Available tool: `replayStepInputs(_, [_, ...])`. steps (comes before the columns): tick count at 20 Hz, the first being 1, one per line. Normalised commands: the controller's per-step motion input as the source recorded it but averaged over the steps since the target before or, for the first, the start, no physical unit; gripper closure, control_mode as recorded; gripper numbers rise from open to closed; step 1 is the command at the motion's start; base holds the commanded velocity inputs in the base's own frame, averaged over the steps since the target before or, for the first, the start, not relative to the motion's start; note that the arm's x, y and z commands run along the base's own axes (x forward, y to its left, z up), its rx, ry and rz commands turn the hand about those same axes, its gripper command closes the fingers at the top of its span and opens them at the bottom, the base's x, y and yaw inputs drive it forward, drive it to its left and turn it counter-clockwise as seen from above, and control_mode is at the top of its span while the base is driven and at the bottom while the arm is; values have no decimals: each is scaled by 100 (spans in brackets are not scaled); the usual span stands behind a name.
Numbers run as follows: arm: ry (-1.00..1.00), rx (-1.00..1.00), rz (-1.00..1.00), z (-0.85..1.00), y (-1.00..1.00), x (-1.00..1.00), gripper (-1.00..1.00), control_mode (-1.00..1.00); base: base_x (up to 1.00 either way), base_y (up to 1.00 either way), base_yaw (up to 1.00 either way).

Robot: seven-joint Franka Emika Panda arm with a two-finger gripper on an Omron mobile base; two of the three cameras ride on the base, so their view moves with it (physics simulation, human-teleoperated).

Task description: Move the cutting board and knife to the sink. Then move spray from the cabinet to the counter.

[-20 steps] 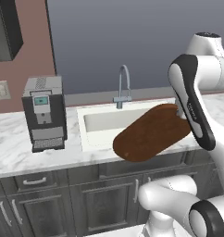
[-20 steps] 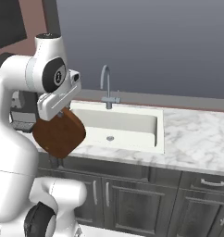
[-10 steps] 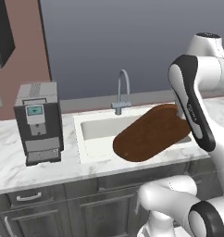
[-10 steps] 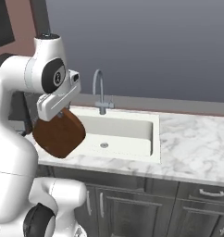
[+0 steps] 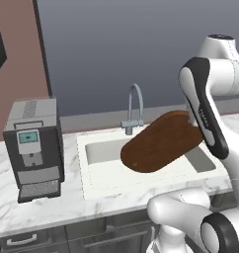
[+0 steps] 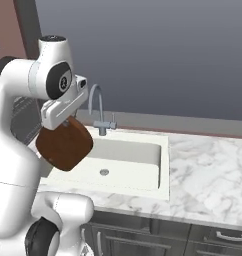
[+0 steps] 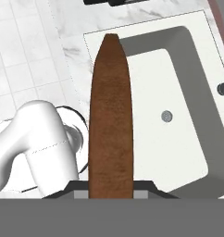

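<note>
**kitchenbot_fan:** So what's in the shot, big stuff first?

**simwatcher:** Biggest is the white marble-patterned counter with grey veins (image 5: 52, 207), sitting on dark grey base cabinets (image 6: 193, 240). Set into it is the white rectangular sink basin (image 6: 143, 160), with a curved grey metal faucet (image 5: 135, 106) at its back edge. Off to the left on the counter there's a boxy black and silver coffee machine (image 5: 33, 148).

**kitchenbot_fan:** And the board?

**simwatcher:** The flat dark reddish-brown oval wooden cutting board (image 5: 161, 142) is up in the air, hanging over the sink's front half and tilted, not touching the basin. In the hand view it's edge-on (image 7: 110, 115), running straight out from the gripper (image 7: 110, 190), whose jaws are pinching its near end.
</note>
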Motion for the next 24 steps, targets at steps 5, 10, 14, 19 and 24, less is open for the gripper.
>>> replayStepInputs(5, [0,1,10,-15,-22,13,100,-100,11,-5,0])
replayStepInputs(10, [-19,2,45,-36,-69,1,100,-100,0,0,0])
replayStepInputs(14, [-46,0,44,-23,-53,-2,100,-100,0,0,0])
replayStepInputs(19, [-49,1,35,-29,-24,1,100,-100,0,0,0])
replayStepInputs(24, [-23,0,30,-55,0,27,100,-100,0,0,0])
